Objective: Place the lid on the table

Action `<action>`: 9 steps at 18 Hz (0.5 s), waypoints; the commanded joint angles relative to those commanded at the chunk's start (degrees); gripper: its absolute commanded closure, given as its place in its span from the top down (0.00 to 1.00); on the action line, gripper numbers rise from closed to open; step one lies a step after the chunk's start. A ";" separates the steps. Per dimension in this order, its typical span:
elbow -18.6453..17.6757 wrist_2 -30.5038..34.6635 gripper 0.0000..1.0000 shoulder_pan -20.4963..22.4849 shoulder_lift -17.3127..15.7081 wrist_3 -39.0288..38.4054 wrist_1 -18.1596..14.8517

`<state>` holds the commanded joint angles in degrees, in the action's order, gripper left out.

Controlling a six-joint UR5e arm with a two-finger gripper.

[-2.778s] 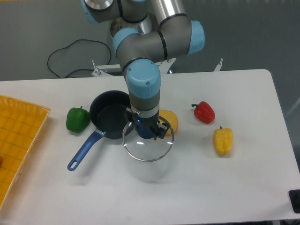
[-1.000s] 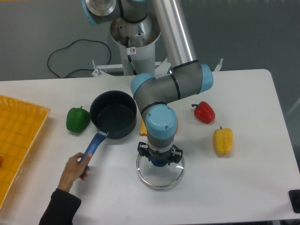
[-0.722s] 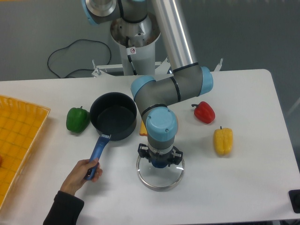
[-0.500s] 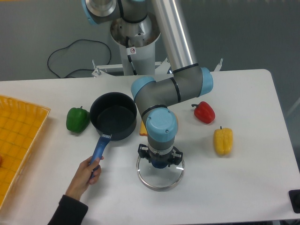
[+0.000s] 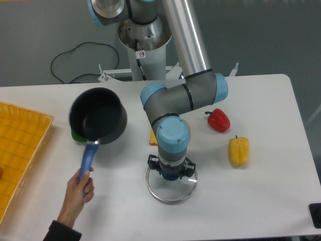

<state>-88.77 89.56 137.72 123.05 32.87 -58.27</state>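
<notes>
The lid [image 5: 171,190] lies flat on the white counter [image 5: 261,201], near the front and about in the middle. It is round and see-through, with a thin metal rim. Its dark knob is in the middle, under the gripper [image 5: 171,174].

The gripper points straight down onto the knob. Its two black fingers [image 5: 151,162] sit on either side of the knob. I cannot tell if they squeeze it or have let go, because the arm [image 5: 172,138] hides the tips from above.

Just behind the arm, a bit of an orange pepper [image 5: 153,136] peeks out. To the right is a red pepper [image 5: 218,120], and nearer the front on the right is a yellow pepper [image 5: 238,150]. Both are well apart from the lid.

To the left, a hand [image 5: 76,189] holds the blue handle of a dark pot [image 5: 98,115]. The pot is tilted, so its open side faces the camera, and it looks a little blurry. A bit of a green pepper [image 5: 75,135] shows under the pot.

A yellow tray [image 5: 20,145] with a grid sits at the far left edge of the counter.
</notes>
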 joint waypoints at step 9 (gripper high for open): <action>0.00 0.00 0.61 -0.09 0.09 0.00 0.00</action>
<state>-88.77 89.56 137.64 123.13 32.87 -58.27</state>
